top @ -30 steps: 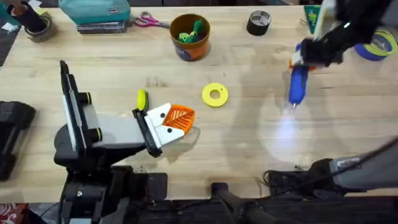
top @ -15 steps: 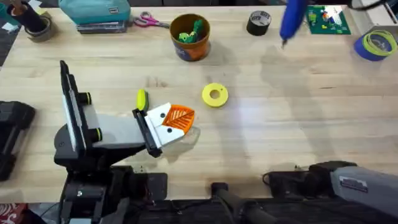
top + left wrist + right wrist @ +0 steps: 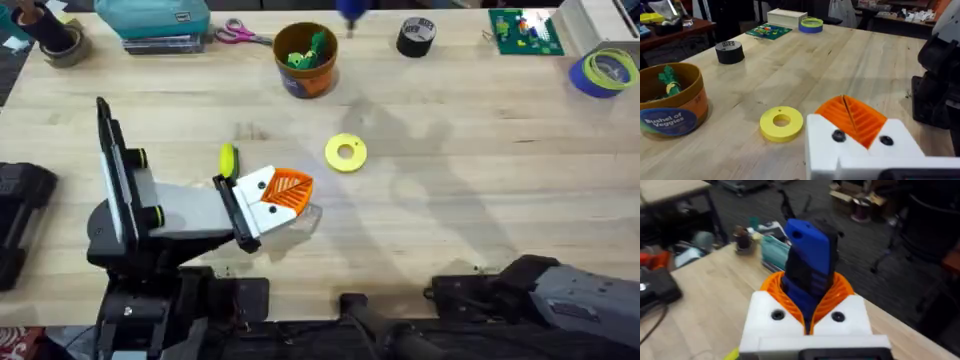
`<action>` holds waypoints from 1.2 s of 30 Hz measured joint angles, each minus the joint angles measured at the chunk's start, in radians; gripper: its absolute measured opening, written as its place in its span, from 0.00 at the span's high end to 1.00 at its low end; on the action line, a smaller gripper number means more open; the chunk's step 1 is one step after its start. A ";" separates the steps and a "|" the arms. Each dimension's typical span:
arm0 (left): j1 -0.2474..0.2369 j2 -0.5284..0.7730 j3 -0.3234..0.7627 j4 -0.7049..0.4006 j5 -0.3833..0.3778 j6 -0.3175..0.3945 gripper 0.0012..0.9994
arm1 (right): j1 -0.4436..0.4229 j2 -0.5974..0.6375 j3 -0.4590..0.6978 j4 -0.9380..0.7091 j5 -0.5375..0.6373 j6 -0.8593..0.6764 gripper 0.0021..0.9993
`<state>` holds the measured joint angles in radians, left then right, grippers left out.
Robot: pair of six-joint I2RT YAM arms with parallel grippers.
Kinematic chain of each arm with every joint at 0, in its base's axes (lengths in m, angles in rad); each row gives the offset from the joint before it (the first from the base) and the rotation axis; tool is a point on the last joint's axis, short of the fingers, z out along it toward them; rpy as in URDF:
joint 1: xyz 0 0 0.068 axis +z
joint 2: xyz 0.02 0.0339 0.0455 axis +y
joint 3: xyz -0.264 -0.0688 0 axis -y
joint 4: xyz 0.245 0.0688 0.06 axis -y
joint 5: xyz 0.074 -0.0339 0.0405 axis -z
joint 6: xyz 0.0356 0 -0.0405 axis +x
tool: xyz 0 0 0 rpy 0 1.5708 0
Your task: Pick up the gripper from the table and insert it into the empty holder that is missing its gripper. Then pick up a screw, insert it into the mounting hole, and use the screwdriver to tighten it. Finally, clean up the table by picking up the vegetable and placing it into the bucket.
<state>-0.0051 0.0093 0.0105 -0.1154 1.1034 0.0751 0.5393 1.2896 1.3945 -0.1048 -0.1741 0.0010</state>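
the screwdriver (image 3: 809, 260), clamped in the right gripper (image 3: 809, 311), has swung across to above the bucket (image 3: 305, 60), away from the left gripper (image 3: 283, 192), which is shut, so tightening looks done or paused.

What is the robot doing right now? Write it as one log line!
right gripper: shut on blue pen-shaped screwdriver | left gripper: shut, held above table | round orange-brown bucket: toy veggies inside

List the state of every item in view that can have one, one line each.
Blue pen-shaped electric screwdriver: clamped between the right tool's orange pads, lifted off the table.
Left tool: shut, holding nothing, low over the wood.
Round orange-brown bucket: upright, green and yellow toy pieces inside.
Flat yellow ring: lying flat on the table.
Black tape roll: lying flat.
Blue tape roll: lying flat.
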 joint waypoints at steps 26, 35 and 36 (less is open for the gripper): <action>0.000 0.000 0.000 0.000 0.000 0.000 1.00 | 0.223 0.000 0.000 0.337 -0.508 0.020 0.98; 0.000 0.000 0.000 0.000 0.000 0.000 1.00 | 0.164 0.000 0.000 0.341 -0.810 0.047 0.98; 0.000 0.000 0.000 0.000 0.000 0.000 1.00 | 0.157 0.000 0.000 0.341 -0.827 0.049 0.98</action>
<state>-0.0051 0.0093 0.0105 -0.1154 1.1034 0.0750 0.6966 1.2892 1.3945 0.2363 -1.0008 0.0497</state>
